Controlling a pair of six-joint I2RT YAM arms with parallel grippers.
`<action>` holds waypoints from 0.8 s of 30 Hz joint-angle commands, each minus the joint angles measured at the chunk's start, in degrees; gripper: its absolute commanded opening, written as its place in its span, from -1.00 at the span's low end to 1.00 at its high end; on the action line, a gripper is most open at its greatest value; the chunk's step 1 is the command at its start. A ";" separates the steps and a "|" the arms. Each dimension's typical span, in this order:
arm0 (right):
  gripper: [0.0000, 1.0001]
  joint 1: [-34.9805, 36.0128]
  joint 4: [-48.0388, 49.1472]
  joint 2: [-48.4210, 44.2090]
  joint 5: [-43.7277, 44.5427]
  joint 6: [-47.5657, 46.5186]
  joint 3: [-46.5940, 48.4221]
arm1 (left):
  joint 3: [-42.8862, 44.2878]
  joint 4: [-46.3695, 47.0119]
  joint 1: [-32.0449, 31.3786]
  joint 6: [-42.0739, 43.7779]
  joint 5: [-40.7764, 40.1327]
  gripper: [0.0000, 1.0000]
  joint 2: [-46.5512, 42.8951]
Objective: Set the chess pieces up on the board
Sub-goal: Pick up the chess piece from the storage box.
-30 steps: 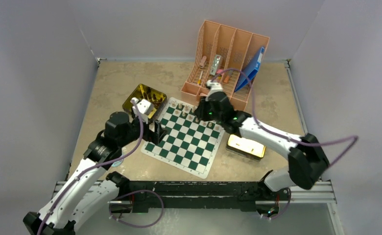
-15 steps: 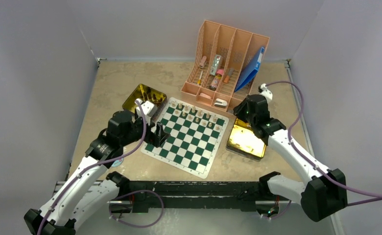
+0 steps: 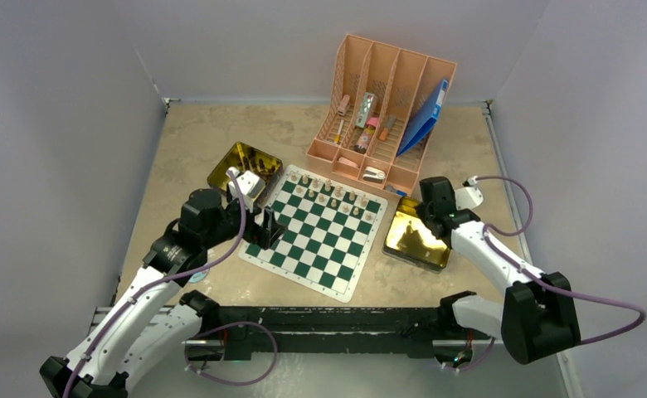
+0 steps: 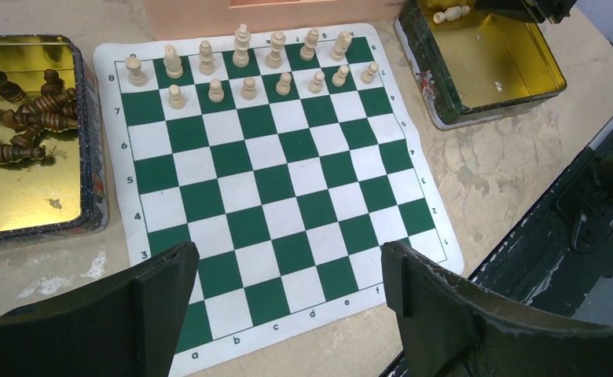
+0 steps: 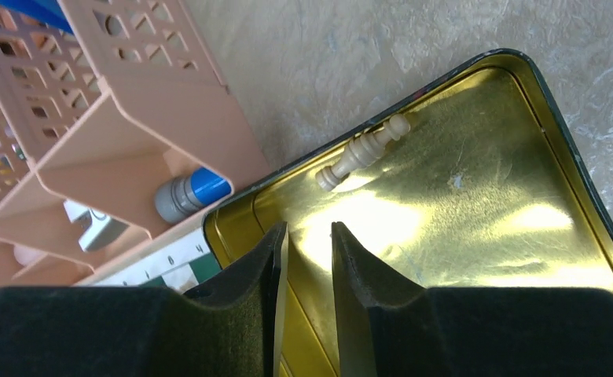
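Observation:
The green-and-white board (image 3: 316, 236) (image 4: 272, 181) lies mid-table. Pale tan chess pieces (image 3: 333, 192) (image 4: 244, 67) stand upright in its two far rows. Dark brown pieces (image 4: 16, 118) lie heaped in the gold tin (image 3: 221, 170) at the board's left. One pale piece (image 5: 362, 153) (image 4: 450, 13) lies on its side in the right gold tin (image 3: 411, 245) (image 5: 484, 212). My left gripper (image 3: 269, 228) (image 4: 288, 271) hangs wide open and empty over the board's near-left edge. My right gripper (image 3: 420, 217) (image 5: 309, 232) is low over the right tin, narrowly open with nothing between its fingers, just short of the lying piece.
A peach desk organizer (image 3: 382, 108) (image 5: 130, 94) with markers, tubes and a blue folder (image 3: 424, 116) stands behind the board, close to the right tin's far corner. A grey-and-blue tube (image 5: 189, 192) lies in its lowest compartment. Walls enclose the table on three sides.
My right arm swung from the board's far rows rightward, then lowered over the right tin. The left arm has hardly moved.

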 commanded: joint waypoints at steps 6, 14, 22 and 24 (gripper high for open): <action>-0.42 -1.04 1.79 1.53 4.89 10.59 -2.04 | 1.59 1.28 0.17 0.84 -1.49 0.72 -0.72; -0.44 -1.27 3.25 2.99 4.61 11.61 -2.20 | 1.68 1.06 0.17 1.00 -1.74 0.72 -0.98; -0.46 -1.27 4.67 5.57 3.57 15.49 -3.53 | 1.72 0.84 0.17 1.10 -2.58 0.72 -1.68; -0.48 -1.32 5.64 5.74 3.45 16.42 -4.03 | 1.76 0.83 0.19 1.18 -2.63 0.72 -1.73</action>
